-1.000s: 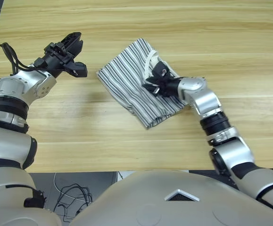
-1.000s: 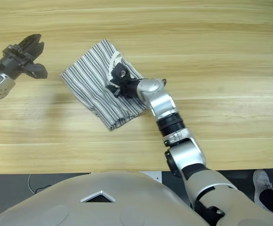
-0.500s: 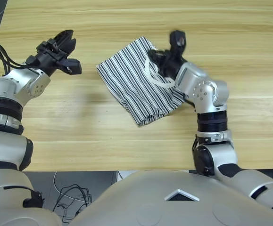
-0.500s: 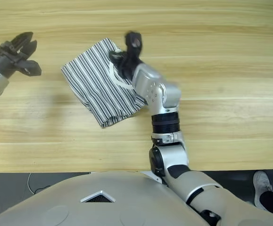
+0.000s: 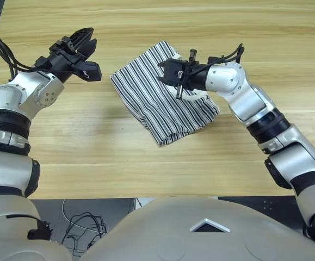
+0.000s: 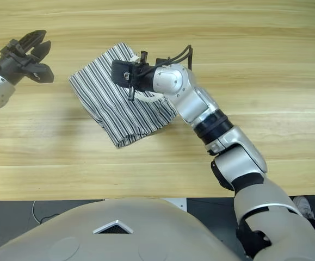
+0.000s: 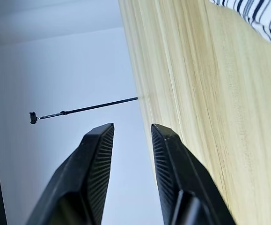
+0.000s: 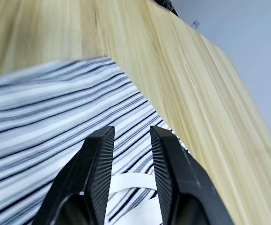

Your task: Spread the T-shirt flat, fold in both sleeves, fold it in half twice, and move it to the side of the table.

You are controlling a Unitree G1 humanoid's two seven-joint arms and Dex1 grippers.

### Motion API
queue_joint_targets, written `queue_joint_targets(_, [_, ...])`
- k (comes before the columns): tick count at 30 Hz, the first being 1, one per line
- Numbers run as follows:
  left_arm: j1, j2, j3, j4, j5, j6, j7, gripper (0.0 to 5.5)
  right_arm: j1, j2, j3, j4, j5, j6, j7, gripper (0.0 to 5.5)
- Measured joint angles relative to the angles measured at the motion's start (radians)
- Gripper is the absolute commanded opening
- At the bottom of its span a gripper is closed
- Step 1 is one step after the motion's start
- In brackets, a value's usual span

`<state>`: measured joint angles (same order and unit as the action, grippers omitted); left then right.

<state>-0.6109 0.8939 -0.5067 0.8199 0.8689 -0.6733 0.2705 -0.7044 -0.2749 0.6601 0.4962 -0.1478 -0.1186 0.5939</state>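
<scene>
Right gripper (image 5: 168, 75): a second ago it is pressed down on the folded T-shirt (image 5: 152, 106); half a second ago it is lifted with its fingers pointing away from you. Now it hangs just above the cloth, turned toward the left arm. Its fingers stand slightly parted and hold nothing, so the press is released. The T-shirt stays where it was, a compact striped bundle lying directly beneath this gripper on the table (image 5: 255, 32), with its white collar band (image 8: 126, 180) showing just below the fingertips. Left gripper (image 7: 131, 127): it barely shifts, hovering off the table with the bundle apart from it on its right-arm side. Its fingers are also parted and empty. Judgement: the folds look complete and have held after release. You still need to take a fresh hold and carry the shirt to the table's side. Watch that loose layers don't spill open.
</scene>
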Motion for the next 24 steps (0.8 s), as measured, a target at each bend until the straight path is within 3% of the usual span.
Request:
queue_joint_targets(5, [0.001, -0.017, 0.0, 0.002, 0.0, 0.007, 0.0, 1.47, -0.132, 0.144, 0.037, 0.479, -0.153, -0.279, -0.185, 1.39])
queue_joint_targets(9, [0.001, -0.032, -0.001, 0.002, 0.0, 0.009, -0.017, 1.47, -0.227, 0.235, 0.047, 0.758, -0.262, -0.335, -0.304, 1.39])
queue_joint_targets(19, [0.003, -0.042, 0.0, 0.002, 0.0, 0.018, -0.021, 1.47, -0.23, 0.152, 0.042, 0.833, -0.402, -0.387, -0.34, 1.39])
queue_joint_targets(24, [0.017, -0.043, 0.007, 0.0, -0.005, 0.033, -0.021, 1.47, -0.169, 0.085, -0.061, 0.781, -0.336, -0.359, -0.248, 1.39])
